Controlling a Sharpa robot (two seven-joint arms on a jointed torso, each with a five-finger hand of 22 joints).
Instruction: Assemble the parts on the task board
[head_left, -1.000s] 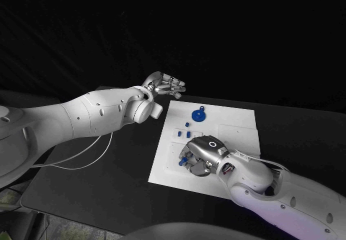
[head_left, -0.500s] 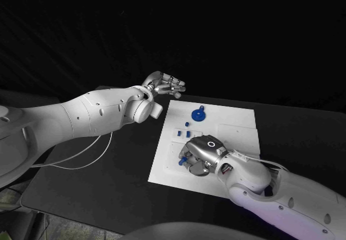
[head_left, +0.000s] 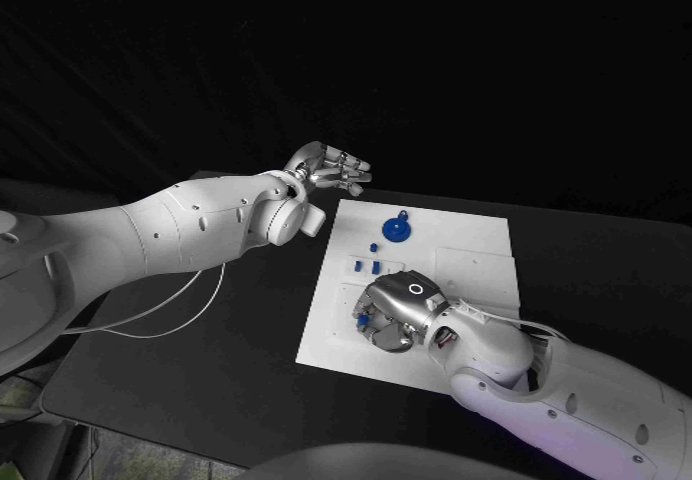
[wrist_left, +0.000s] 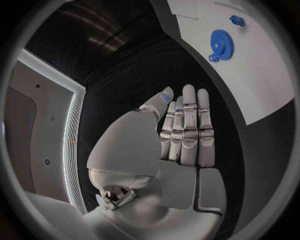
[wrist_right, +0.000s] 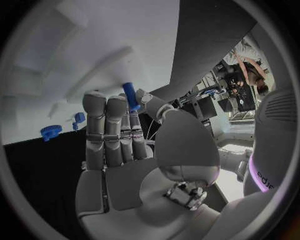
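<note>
1. The right hand is hovering low over the near part of the white task board, pinching a small blue peg between thumb and fingertips.
2. Small blue parts are lying just beyond that hand on the board.
3. A blue gear is sitting at the board's far end.
4. The black worktop is carrying the board.
5. The left hand is hanging beyond the board's far left corner, fingers straight and together, holding nothing.

The head camera looked down on the task board. Each wrist camera sat close behind its own hand. All three shared the board.
</note>
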